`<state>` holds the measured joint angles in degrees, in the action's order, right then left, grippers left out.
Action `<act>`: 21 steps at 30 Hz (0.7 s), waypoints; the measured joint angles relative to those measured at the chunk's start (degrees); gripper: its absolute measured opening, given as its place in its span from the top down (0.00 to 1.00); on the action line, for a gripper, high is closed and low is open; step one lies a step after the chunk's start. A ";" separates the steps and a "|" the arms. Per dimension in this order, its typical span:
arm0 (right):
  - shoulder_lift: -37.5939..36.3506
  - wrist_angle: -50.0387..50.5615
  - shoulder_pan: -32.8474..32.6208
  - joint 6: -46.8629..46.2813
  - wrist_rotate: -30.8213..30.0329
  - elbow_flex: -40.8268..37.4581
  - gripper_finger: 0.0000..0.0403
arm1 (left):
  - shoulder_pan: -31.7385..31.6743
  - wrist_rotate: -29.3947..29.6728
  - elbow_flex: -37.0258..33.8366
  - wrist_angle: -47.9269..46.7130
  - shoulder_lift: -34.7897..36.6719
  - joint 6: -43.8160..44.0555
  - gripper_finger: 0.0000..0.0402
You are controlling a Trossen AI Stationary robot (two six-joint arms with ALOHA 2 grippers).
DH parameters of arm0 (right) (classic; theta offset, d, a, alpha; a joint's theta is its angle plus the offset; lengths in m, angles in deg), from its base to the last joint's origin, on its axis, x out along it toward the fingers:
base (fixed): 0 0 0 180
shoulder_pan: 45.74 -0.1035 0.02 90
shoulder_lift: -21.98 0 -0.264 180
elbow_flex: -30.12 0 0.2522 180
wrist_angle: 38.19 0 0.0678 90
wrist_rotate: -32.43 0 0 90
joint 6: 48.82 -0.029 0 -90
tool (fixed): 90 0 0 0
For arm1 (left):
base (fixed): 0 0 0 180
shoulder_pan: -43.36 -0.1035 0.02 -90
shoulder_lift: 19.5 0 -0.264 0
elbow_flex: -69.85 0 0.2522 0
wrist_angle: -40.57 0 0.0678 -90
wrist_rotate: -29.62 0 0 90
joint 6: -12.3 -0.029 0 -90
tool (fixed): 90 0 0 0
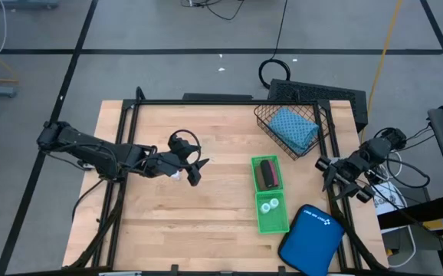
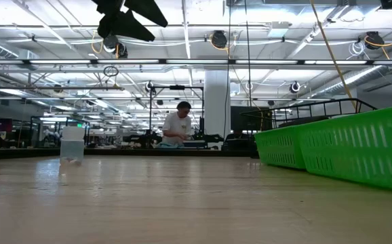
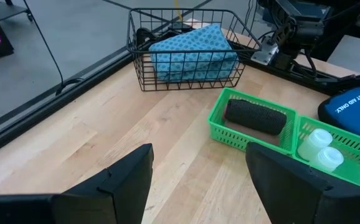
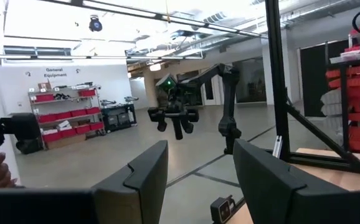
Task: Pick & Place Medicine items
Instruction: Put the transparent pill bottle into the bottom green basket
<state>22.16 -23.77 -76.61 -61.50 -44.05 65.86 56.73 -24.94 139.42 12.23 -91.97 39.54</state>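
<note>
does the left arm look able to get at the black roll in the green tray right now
Probably yes. The left pincer is open and empty above bare table, and the black roll lies uncovered in the tray. Nothing stands between them; only the low tray wall surrounds the roll.

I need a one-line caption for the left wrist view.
Open left claw faces green tray with black roll, white bottles.

1. Black roll (image 3: 255, 116) lies on its side in the green tray (image 1: 257, 192).
2. Two white bottles (image 3: 320, 148) stand beside it, in the next compartment.
3. Teal cloth (image 3: 190, 51) rests tilted in the wire basket (image 3: 142, 68).
</note>
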 joint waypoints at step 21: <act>0.07 0.17 0.02 -4.67 0.11 -1.53 0.57 | 0.00 0.02 0.00 1.69 0.00 0.00 0.34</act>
<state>22.23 -23.59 -76.59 -66.16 -43.94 64.32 56.73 -24.92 139.42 13.92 -91.97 39.55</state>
